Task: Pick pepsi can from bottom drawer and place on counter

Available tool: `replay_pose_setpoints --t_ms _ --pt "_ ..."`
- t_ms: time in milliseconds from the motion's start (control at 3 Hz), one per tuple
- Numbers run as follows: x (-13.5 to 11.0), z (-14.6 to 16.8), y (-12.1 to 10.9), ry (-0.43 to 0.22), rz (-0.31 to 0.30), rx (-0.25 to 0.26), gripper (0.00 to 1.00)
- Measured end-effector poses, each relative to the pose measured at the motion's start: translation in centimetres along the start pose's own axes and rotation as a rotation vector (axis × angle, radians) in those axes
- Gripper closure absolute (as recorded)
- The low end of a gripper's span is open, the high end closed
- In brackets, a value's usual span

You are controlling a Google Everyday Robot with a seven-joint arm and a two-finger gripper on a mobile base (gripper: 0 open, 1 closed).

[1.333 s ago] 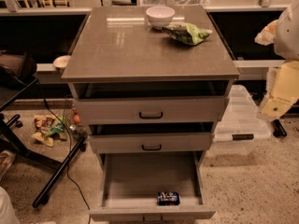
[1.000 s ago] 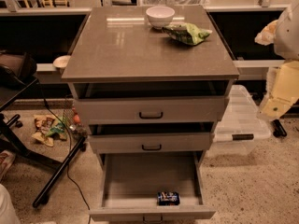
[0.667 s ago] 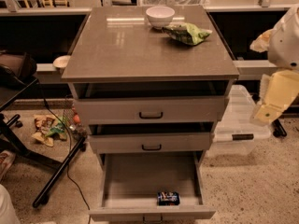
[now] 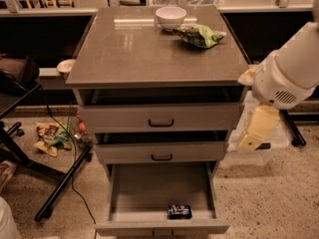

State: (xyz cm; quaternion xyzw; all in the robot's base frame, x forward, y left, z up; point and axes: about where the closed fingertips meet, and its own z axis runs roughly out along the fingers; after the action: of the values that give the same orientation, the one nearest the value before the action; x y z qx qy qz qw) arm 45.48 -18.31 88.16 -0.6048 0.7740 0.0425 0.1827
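Note:
The pepsi can point(image 4: 179, 211) lies on its side on the floor of the open bottom drawer point(image 4: 149, 190), close behind the front panel, a little right of centre. The two shallower drawers above it are pulled out slightly. The counter point(image 4: 144, 49) tops the cabinet. My gripper point(image 4: 255, 133) hangs as a cream-coloured piece below the white arm joint point(image 4: 284, 81), just off the cabinet's right side at the height of the upper drawers, well above and to the right of the can. It holds nothing that I can see.
A white bowl point(image 4: 171, 17) and a green snack bag point(image 4: 199, 35) sit at the back of the counter. A clear plastic bin point(image 4: 251, 153) stands on the floor at the right. Black stand legs point(image 4: 60, 183) and wrappers point(image 4: 50, 136) lie at the left.
My arm has swung in from the right edge toward the cabinet's right side and come lower. The can, the drawers and the things on the counter have not moved.

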Motion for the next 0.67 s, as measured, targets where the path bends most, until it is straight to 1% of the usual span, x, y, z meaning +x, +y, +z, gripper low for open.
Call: replay_pose_setpoints --t_ms 333,667 --pt "-0.82 5.62 1.14 -0.075 0.004 -0.077 0.00" --pt "-0.82 5.63 1.14 -0.075 0.004 -0.077 0.00"
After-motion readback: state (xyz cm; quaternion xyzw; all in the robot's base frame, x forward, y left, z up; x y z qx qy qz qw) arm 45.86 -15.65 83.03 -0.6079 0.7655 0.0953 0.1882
